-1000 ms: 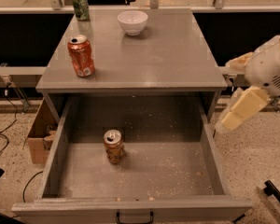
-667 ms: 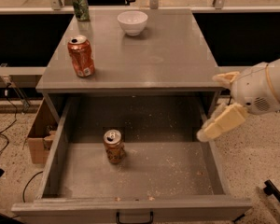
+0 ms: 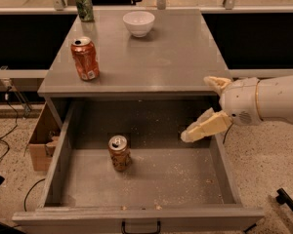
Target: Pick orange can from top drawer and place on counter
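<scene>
The flat grey counter (image 3: 176,57) is smooth and matt. The grey top drawer (image 3: 176,179) has a crumb-gritty floor. The dull brownish orange can (image 3: 119,154) has a shiny metal top. The matt cream gripper (image 3: 196,108) hangs over the drawer's right side.

There's the white rounded arm (image 3: 276,99), thin gold ring (image 3: 257,100); cream two-finger pincer (image 3: 195,108), fingers apart, over the shallow grey drawer (image 3: 223,165), right wall.

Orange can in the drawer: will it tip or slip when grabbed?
The orange can stands upright and narrow, so a sideways nudge would likely tip it and let it roll on the top drawer floor. Its smooth wall may slip. The pincer hangs open over the drawer's right side, clear of it.
</scene>
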{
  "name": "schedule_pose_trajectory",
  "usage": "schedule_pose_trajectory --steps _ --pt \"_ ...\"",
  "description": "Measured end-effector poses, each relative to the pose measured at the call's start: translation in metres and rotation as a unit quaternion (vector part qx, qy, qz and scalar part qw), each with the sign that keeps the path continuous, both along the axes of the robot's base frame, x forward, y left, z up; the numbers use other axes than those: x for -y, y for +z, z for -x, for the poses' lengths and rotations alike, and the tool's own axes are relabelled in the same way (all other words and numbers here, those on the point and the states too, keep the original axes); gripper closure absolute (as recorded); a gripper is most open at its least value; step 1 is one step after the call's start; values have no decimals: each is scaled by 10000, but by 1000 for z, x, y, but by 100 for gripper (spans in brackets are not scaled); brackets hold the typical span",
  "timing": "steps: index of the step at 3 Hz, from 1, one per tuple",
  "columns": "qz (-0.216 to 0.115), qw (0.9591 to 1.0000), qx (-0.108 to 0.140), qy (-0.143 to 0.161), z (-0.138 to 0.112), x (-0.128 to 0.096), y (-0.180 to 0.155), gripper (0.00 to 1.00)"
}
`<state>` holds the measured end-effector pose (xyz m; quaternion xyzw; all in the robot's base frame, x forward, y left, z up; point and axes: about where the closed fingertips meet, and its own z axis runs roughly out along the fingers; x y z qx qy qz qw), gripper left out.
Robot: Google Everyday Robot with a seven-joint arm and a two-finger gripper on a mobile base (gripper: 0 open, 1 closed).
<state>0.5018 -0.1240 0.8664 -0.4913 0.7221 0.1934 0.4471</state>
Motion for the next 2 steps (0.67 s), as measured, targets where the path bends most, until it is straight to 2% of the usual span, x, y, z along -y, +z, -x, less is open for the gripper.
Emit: schedule_pose_trajectory --steps 1,2 --pt "12 10000 -14 -18 0 1 -1 0" --pt "-208 9996 -76 192 1 -21 -21 0"
